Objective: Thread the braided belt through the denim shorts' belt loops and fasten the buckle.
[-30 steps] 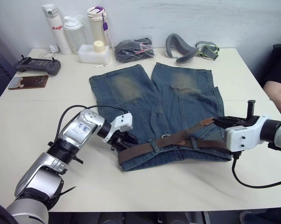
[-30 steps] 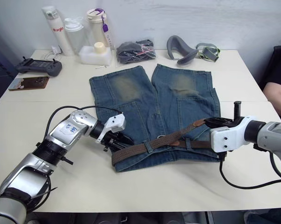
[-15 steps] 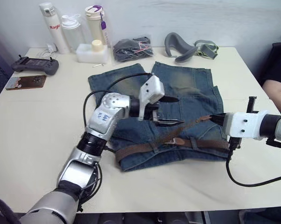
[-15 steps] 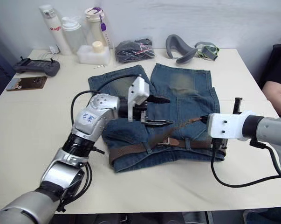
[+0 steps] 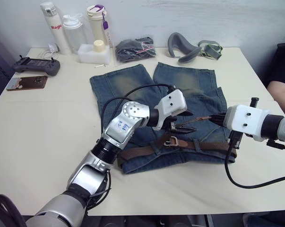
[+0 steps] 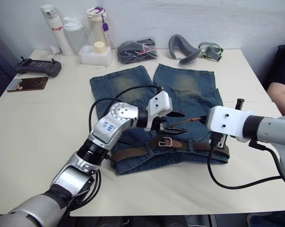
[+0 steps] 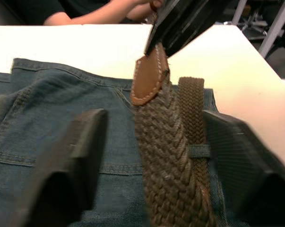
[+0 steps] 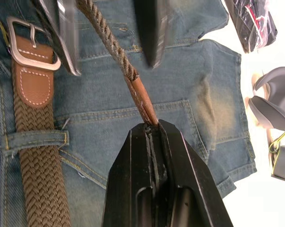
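Note:
The denim shorts [image 5: 128, 90] lie flat on the table, waistband nearest me. The braided belt [image 5: 137, 152] runs along the waistband under a belt loop [image 8: 36, 139], with its silver buckle [image 5: 170, 140] lying mid-waist. Its free end rises off the cloth to the right. My right gripper [image 5: 214, 118] is shut on that end's tan leather tip [image 8: 144, 101]. My left gripper [image 5: 188, 122] is open, one finger [image 7: 81, 146] on each side of the raised braided strap, just left of the right gripper. Nothing is clamped between the left fingers.
Bottles [image 5: 52, 28], a white box [image 5: 94, 53], a bagged dark bundle [image 5: 135, 49] and a grey padded strap [image 5: 182, 47] line the far edge. A controller [image 5: 36, 64] and a phone [image 5: 28, 82] lie far left. A person's arm [image 5: 279, 90] rests at the right edge.
My left gripper swung from the waistband's left end, up over the shorts, then right to straddle the belt's raised end. The right gripper kept its hold on the tip.

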Robot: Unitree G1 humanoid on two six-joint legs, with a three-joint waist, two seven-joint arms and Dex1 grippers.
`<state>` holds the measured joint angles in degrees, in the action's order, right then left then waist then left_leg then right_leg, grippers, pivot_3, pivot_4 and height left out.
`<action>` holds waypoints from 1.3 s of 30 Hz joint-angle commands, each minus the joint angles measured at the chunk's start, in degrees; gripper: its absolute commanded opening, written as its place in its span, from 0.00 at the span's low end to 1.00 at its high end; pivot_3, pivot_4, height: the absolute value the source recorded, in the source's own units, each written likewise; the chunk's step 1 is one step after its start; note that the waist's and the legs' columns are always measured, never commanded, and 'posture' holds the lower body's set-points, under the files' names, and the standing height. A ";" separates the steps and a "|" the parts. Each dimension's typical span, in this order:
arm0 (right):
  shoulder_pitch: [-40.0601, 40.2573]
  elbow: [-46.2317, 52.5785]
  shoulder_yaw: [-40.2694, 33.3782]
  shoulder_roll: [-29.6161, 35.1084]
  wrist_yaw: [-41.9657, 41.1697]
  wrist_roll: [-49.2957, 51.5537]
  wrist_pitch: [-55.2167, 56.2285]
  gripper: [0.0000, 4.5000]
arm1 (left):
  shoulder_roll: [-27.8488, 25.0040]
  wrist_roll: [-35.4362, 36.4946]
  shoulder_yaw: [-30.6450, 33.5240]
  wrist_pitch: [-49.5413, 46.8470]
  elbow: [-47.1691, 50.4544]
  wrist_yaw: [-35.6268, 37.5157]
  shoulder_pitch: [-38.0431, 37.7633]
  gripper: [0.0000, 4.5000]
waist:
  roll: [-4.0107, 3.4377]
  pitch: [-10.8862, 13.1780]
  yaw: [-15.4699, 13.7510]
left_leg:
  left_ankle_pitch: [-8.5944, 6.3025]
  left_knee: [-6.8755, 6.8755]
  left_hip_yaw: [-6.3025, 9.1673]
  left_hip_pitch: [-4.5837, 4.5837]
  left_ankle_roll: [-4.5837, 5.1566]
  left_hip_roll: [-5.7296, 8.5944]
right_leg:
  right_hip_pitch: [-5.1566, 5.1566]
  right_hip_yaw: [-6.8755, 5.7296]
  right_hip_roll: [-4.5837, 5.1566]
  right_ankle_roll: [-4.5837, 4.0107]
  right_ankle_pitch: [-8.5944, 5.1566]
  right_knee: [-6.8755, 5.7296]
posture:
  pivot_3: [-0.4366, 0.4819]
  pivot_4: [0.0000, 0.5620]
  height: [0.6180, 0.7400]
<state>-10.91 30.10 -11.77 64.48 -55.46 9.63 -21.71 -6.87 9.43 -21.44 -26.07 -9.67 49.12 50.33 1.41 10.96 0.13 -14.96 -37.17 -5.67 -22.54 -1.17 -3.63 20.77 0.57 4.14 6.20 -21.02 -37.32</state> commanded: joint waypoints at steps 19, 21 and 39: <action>13.25 9.29 -8.33 -5.81 0.32 7.84 -7.74 0.96 | -2.87 1.26 5.43 -5.22 1.30 -2.40 -2.16 0.00 | 0.00 0.00 0.01 | 0.01 0.03 0.11 -0.07 -0.01 -0.01 | 0.01 -0.06 -0.02 0.00 0.00 0.02 | 0.48 0.27 1.00; 15.26 10.26 -6.75 -6.49 1.70 5.89 -6.64 0.99 | -3.12 1.42 6.27 -6.27 0.79 -3.47 -2.46 0.00 | 0.00 0.00 0.00 | 0.01 -0.01 0.12 -0.07 -0.01 -0.01 | 0.00 -0.07 -0.03 0.00 0.00 0.00 | 0.48 0.27 1.00; 8.16 -2.75 14.65 -13.56 14.74 -16.22 10.37 0.99 | -6.67 1.16 8.08 -9.71 2.58 -6.32 -4.56 0.00 | 0.00 0.00 -0.08 | 0.07 -0.14 0.05 -0.60 -0.11 0.02 | 0.66 -0.03 -0.08 0.02 0.01 -0.22 | 0.48 0.27 1.00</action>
<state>1.26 28.62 1.34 53.74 -43.53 -3.63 -14.90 -12.99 10.33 -14.43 -35.23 -9.89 43.38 46.36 1.41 10.96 0.05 -14.88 -37.32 -5.62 -23.15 -1.28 -3.61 21.44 0.54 4.06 6.22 -21.01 -37.55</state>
